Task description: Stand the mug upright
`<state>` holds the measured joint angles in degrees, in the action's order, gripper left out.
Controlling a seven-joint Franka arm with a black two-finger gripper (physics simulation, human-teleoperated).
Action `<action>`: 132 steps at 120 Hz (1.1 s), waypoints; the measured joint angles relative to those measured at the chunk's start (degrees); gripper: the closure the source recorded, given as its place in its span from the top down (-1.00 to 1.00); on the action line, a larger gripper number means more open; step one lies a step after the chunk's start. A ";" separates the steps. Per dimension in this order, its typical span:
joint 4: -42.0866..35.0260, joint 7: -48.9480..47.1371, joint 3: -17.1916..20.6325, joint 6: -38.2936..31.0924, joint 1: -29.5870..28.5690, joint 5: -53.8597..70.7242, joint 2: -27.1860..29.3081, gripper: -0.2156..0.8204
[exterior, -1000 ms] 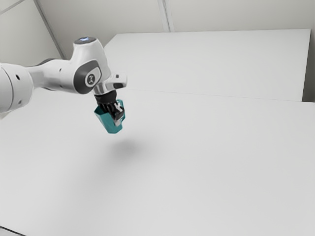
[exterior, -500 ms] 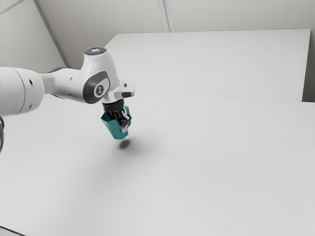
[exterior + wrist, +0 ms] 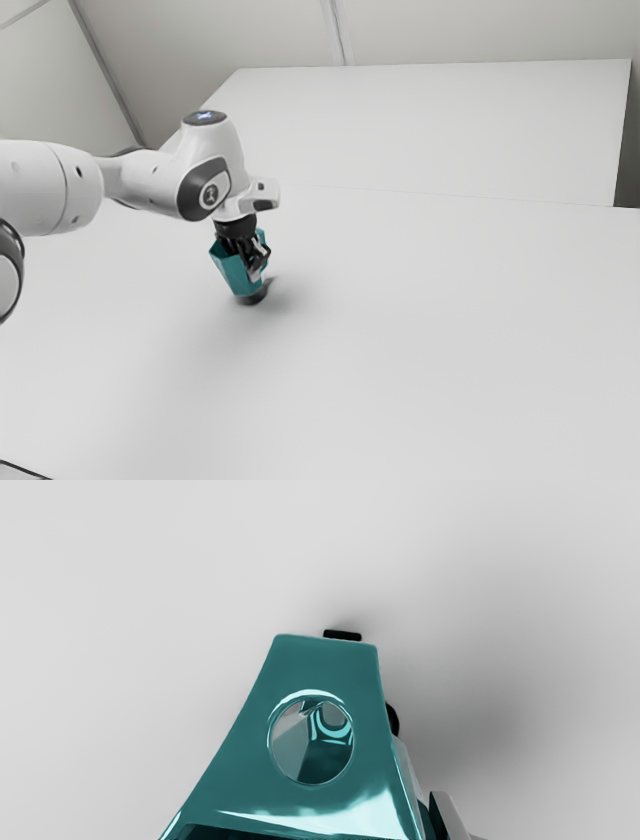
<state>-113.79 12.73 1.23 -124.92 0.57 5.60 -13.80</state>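
Teal mug [image 3: 232,272] tilted; white arm [image 3: 145,180] bears mark [image 3: 210,195], perhaps logo.

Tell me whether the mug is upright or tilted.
Tilted: the mug leans, its wider, open end up toward the exterior view's left, its narrower base lower.
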 joint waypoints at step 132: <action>1.74 0.59 0.09 1.97 0.45 -1.23 3.55 0.50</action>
<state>-112.05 13.32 1.31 -122.95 1.02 4.37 -10.25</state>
